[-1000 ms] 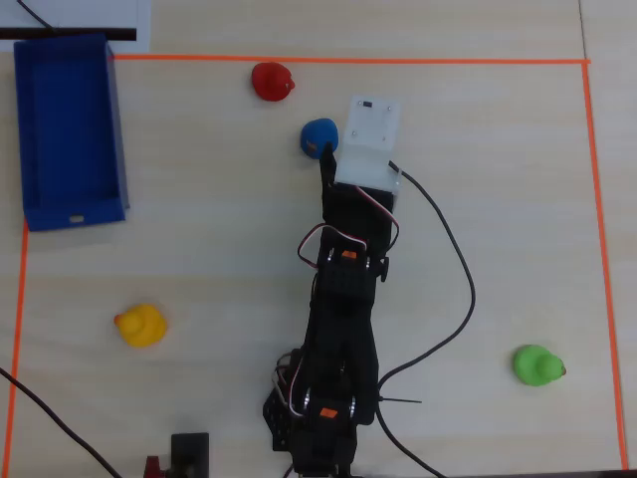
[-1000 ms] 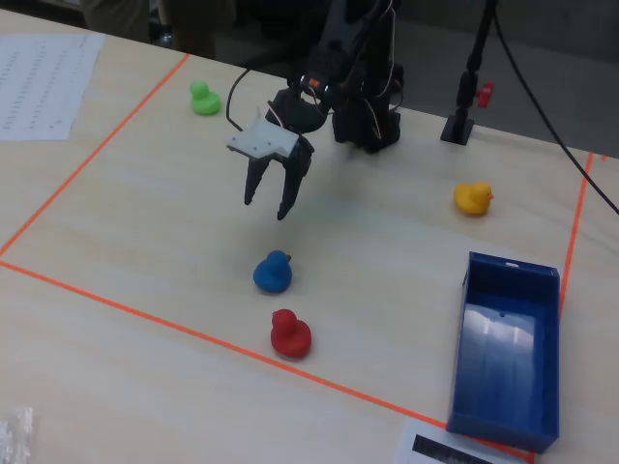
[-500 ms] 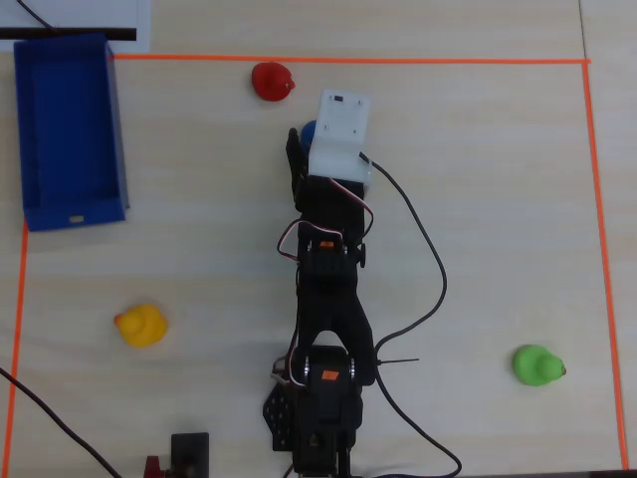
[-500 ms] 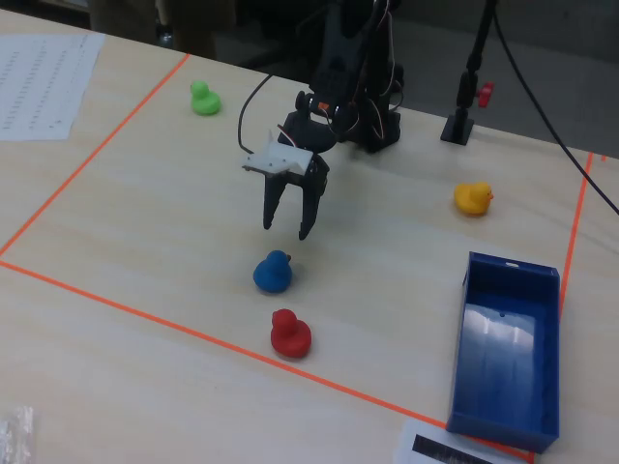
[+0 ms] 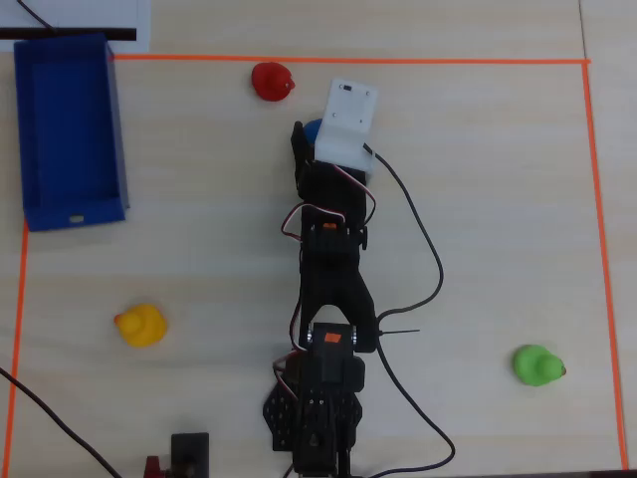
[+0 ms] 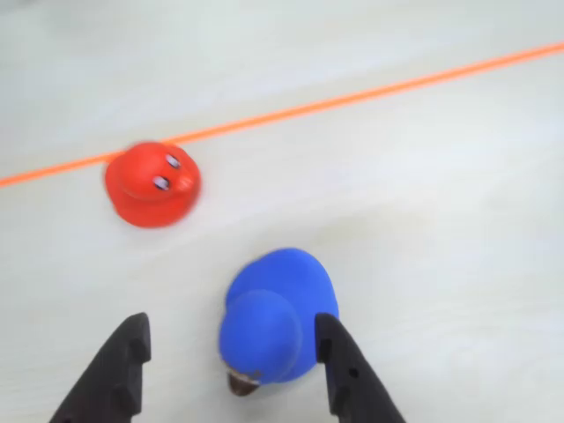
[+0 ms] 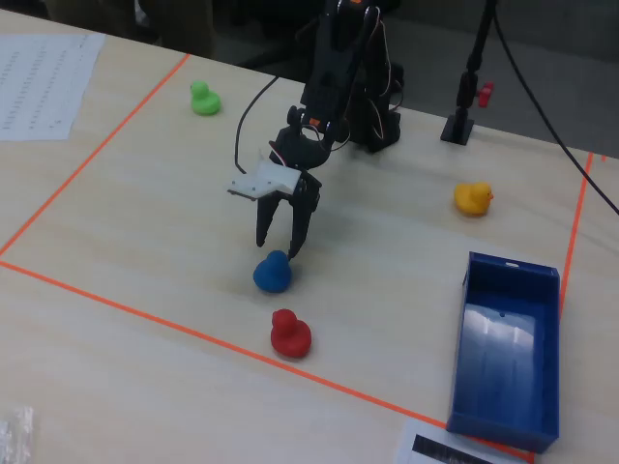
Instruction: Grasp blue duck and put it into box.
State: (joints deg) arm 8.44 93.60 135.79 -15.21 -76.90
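- The blue duck (image 6: 278, 317) sat on the table (image 7: 145, 193), just on the arm's side of the red duck (image 6: 152, 185) and apart from it; it had not shifted across the last second in the fixed view (image 7: 273, 273)
- In the wrist view, the blue duck lay between the two dark fingers (image 6: 348, 374), its head towards the camera, the right-hand finger beside its flank and the left-hand one clear of it
- The gripper (image 7: 279, 248) stood part open and held nothing; a second earlier it had hung higher and farther from the blue duck, and it had since come down until its tips reached the duck's top in the fixed view
- In the overhead view, the blue duck (image 5: 313, 129) showed only as a sliver beside the white wrist plate (image 5: 345, 124), where a second earlier it had lain fully in sight next to the plate
- Judgement: the approach was nearly complete; a little more descent and a closing of the jaws appeared to remain before any lift
- The red duck, being the blue duck's nearest neighbour, seemed the likeliest thing to be knocked
- The box (image 7: 505, 350) lay well away from the blue duck, beyond the red duck towards the right of the fixed view, so the whole carry was still undone
- The yellow duck (image 7: 472, 198) and the green duck (image 7: 203, 99) stood far from the blue duck and looked irrelevant
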